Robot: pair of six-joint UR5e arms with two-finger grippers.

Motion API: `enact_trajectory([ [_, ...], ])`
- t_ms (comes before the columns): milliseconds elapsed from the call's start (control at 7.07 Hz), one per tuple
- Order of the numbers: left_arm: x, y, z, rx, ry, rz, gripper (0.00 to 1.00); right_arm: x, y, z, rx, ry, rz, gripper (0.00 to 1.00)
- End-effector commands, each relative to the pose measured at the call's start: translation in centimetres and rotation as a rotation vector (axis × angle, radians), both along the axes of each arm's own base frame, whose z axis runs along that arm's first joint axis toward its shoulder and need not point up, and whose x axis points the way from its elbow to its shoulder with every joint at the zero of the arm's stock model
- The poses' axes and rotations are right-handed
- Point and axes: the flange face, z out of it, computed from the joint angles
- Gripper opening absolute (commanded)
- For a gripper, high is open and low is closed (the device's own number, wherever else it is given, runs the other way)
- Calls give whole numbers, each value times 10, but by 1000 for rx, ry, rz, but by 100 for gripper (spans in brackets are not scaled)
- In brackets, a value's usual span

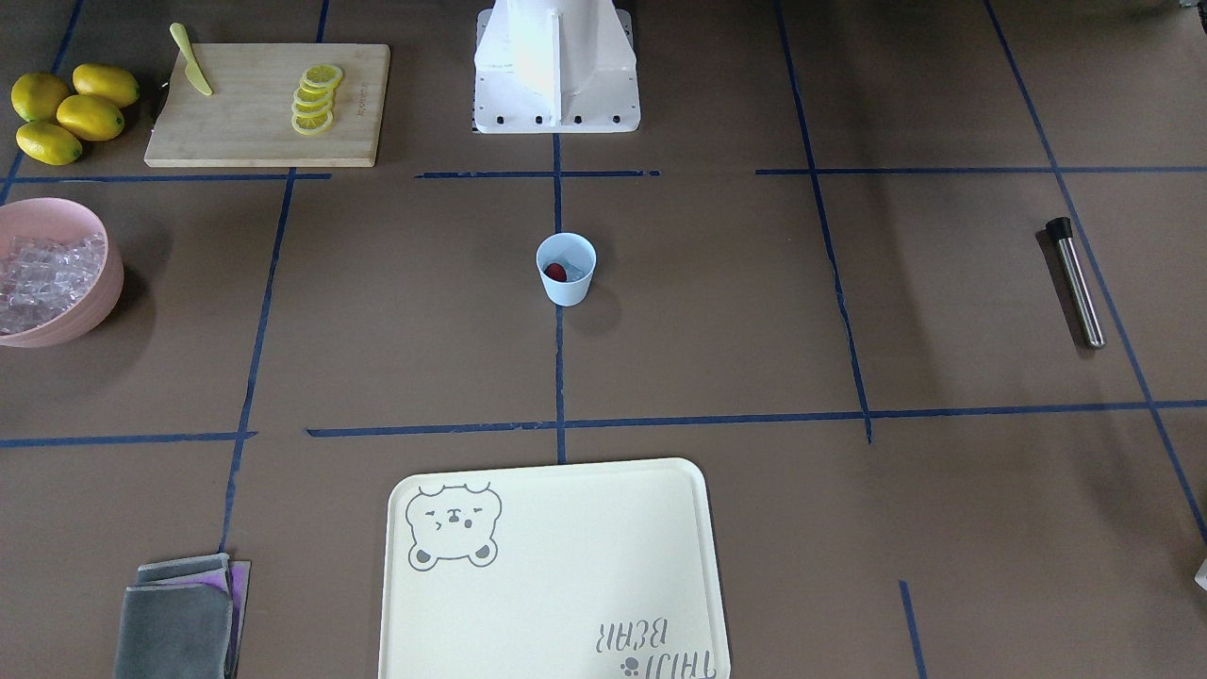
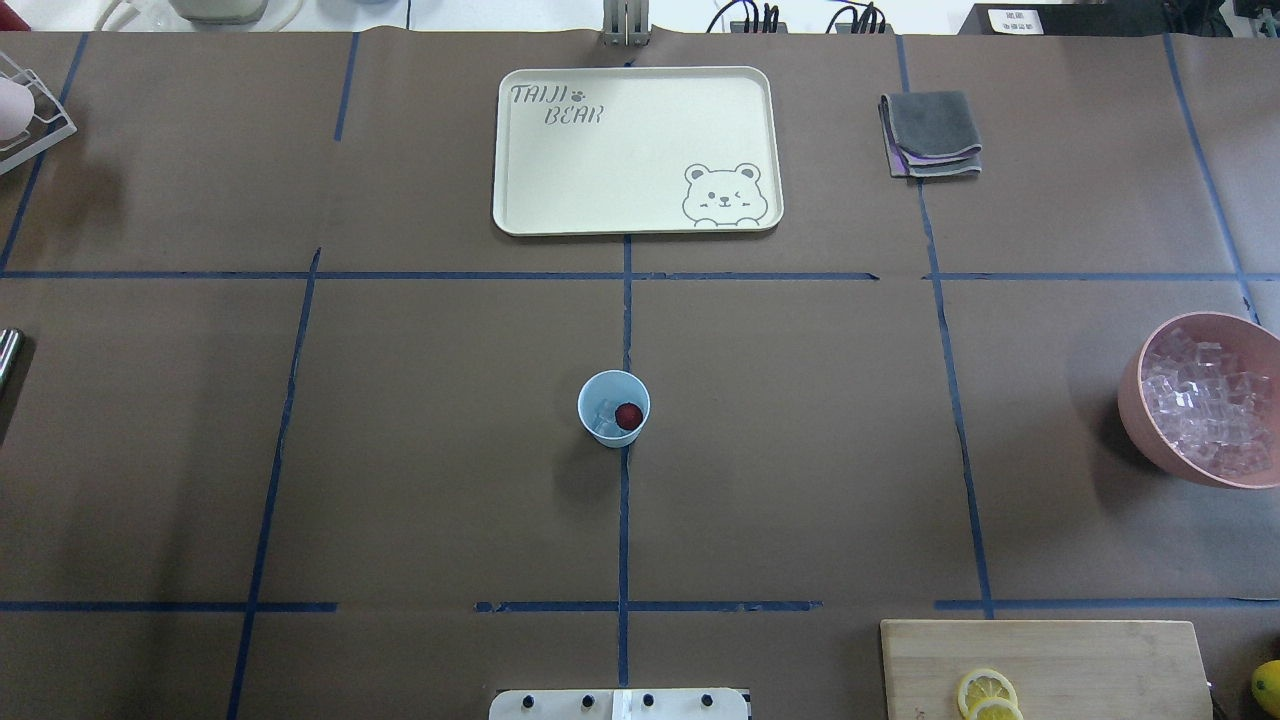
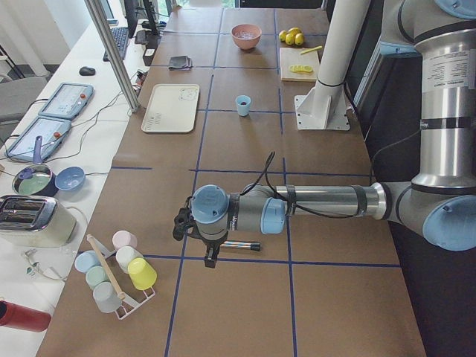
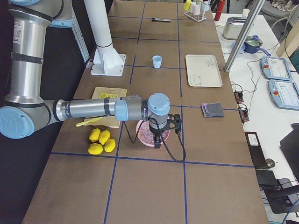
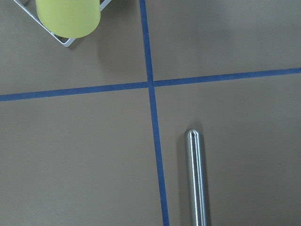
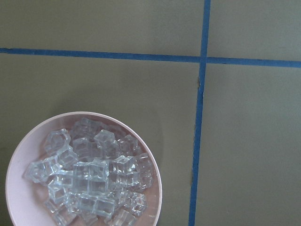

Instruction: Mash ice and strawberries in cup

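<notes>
Cream tray [image 1: 556, 575], bear print, bottom centre of the front-facing view. Cup [image 1: 567, 288], pale blue, upright at mid-frame on a blue tape line; contents: one dark red strawberry [image 1: 555, 272] and ice [image 2: 604, 418]. Pink bowl [image 1: 94, 302], left edge, heaped with more clear cubes. Steel rod [image 1: 1077, 283], black-capped, lying flat at right. Left gripper [image 3: 211, 256] hangs above the steel rod, right gripper [image 4: 157, 141] above the pink bowl; both are wide open, holding nothing.
</notes>
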Motion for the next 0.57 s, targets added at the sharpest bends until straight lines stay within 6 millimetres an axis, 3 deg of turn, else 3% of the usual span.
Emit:
enact_trajectory([
  [0,0,3,1,5,-7,1,100,0,-2,-1,4,5,1,100],
  [425,4,4,6,2,-71,16,100,0,-10,-9,22,4,1,100],
])
